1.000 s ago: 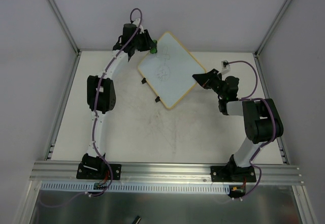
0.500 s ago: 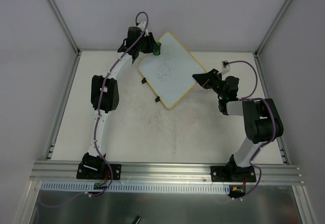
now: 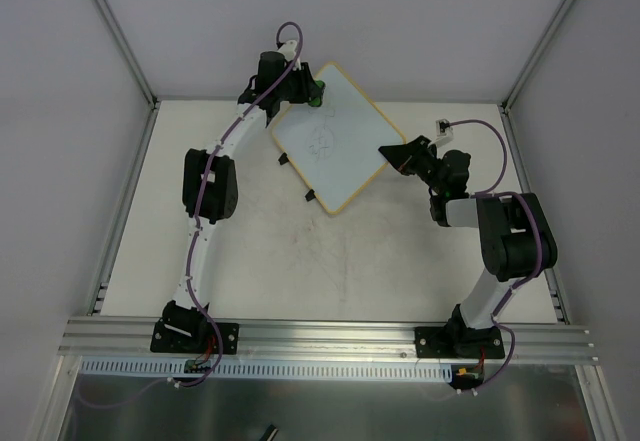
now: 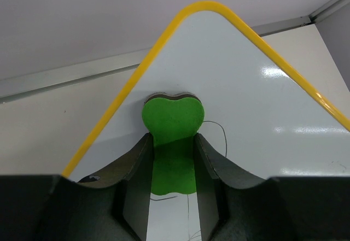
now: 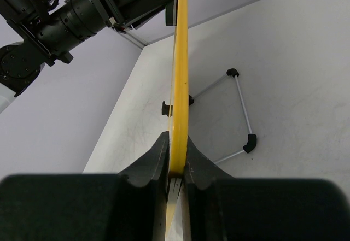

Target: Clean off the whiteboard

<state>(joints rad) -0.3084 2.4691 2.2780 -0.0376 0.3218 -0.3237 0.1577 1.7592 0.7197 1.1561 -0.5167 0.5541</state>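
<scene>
The whiteboard (image 3: 330, 146) is found at the far middle of the table (image 3: 250, 261), turned corner-on to the arms, with a thin wire frame (image 5: 240, 115) seen beneath it. Its right-hand edge is taken by the right gripper (image 5: 176, 162), whose fingers are closed tight on the yellow rim (the board is seen edge-on there, so the depth of the bite cannot be judged). The green eraser (image 4: 171, 115) is clamped between the fingers of the left gripper (image 4: 173, 140) and is laid on the board's far corner, just inside the rim. The dark doodles (image 3: 322, 141) sit nearer the centre, with some lines running right up to the eraser, and appear partly wiped.

For the stroke to be done well, the eraser face should be held flat, pressed evenly, and drawn from the corner through the centre marks in overlapping passes. That pressure is best answered by a firm hold on the opposite edge, since the board could be tipped on its frame. The rim should not be overrun, lest the eraser be knocked askew.
</scene>
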